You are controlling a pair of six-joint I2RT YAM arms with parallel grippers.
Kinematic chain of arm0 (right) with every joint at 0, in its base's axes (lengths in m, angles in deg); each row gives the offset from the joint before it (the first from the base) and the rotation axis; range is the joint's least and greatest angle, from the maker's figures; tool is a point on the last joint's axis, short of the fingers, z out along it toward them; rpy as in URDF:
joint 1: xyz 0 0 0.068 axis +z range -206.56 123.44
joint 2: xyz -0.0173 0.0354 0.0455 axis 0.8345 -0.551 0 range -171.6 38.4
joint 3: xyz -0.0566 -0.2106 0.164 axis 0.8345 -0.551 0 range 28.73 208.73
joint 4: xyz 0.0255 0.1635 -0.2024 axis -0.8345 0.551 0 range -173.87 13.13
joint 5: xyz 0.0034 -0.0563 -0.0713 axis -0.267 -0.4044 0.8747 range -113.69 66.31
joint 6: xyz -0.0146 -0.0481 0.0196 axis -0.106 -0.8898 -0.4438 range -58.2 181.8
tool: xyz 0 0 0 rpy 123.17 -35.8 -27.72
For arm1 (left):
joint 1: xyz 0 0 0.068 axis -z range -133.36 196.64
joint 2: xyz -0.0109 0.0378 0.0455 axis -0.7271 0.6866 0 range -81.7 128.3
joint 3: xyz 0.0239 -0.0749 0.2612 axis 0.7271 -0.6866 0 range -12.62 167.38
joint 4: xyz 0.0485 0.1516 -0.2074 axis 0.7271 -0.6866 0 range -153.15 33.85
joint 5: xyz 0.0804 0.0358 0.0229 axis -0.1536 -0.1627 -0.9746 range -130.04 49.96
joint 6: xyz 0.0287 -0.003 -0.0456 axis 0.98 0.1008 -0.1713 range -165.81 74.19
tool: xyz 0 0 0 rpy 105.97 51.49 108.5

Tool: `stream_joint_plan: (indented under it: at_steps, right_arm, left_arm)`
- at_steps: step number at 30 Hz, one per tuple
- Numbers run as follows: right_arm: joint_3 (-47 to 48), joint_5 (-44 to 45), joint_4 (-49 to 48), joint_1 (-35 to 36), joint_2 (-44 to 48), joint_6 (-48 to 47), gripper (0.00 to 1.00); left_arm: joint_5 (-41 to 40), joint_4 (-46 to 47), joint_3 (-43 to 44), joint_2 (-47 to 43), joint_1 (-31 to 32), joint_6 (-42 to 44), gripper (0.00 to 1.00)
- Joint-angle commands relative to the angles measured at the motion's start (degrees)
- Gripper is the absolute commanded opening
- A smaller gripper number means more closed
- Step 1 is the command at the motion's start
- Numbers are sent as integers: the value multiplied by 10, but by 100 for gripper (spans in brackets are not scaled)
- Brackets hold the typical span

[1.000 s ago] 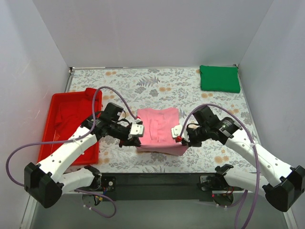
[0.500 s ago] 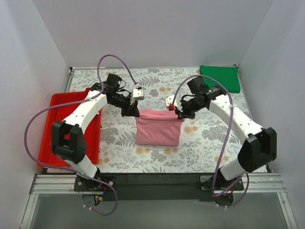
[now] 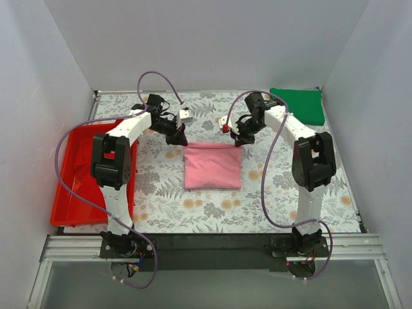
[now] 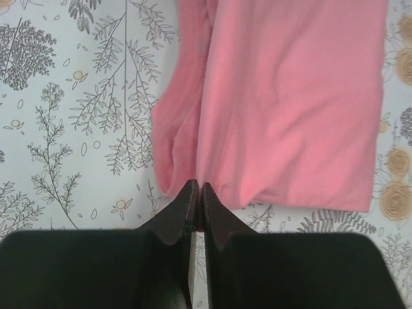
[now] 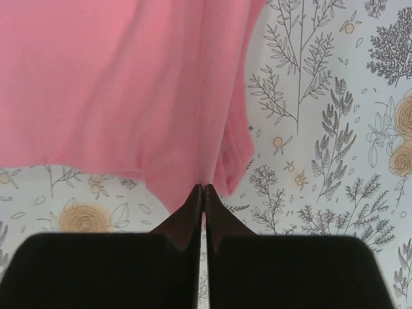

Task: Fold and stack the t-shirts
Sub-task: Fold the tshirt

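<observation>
**Operator:** Where is the workpiece?

**Technician:** The pink t-shirt [image 3: 212, 167] lies as a folded rectangle in the middle of the desk [image 3: 161, 193], ahead of both arm bases. The red tray [image 3: 74, 193] sits to its left, apart from it.

**Operator:** What is the tool state?

**Technician:** The left tool [image 4: 196, 196] is clenched, jaws tip to tip, pinching the far-left corner of the shirt. The right tool [image 5: 203, 193] is clenched the same way on the far-right corner. In each wrist view the pink cloth runs right up to the closed tips.

**Operator:** How should the step in hand be done?

**Technician:** The step appears to be setting down the far edge of the fold.
1. Lower both corners at the same height and pace.
2. Keep light, even outward tension so the edge lands straight and the doubled side layers do not bunch.
3. Release only once the cloth rests flat.
4. Withdraw upward, not across the fabric.

**Operator:** What is the orientation?

**Technician:** The long axis runs left to right, parallel to the near desk edge. The collar and hem are not visible, so the neck end cannot be told. Farther back, the green t-shirt [image 3: 296, 107] lies folded in the far right corner, well apart. It is probably the stacking partner.
</observation>
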Motion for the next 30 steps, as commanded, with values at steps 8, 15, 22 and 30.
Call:
stream_joint_plan:
  at_steps: [8, 15, 22, 30]
  right_arm:
    - [91, 35, 7, -23, -77, -26, 1]
    - [78, 65, -44, -24, -90, -10, 10]
    - [143, 125, -188, -47, -76, 198, 41]
    - [4, -67, -181, -57, 59, 549, 37]
  left_arm:
    - [-25, 102, 34, 54, -18, -37, 0]
    - [-49, 145, 52, 83, -18, -115, 11]
    - [-82, 264, 84, 63, -46, -408, 39]
    - [32, 341, -122, -88, -12, -671, 43]
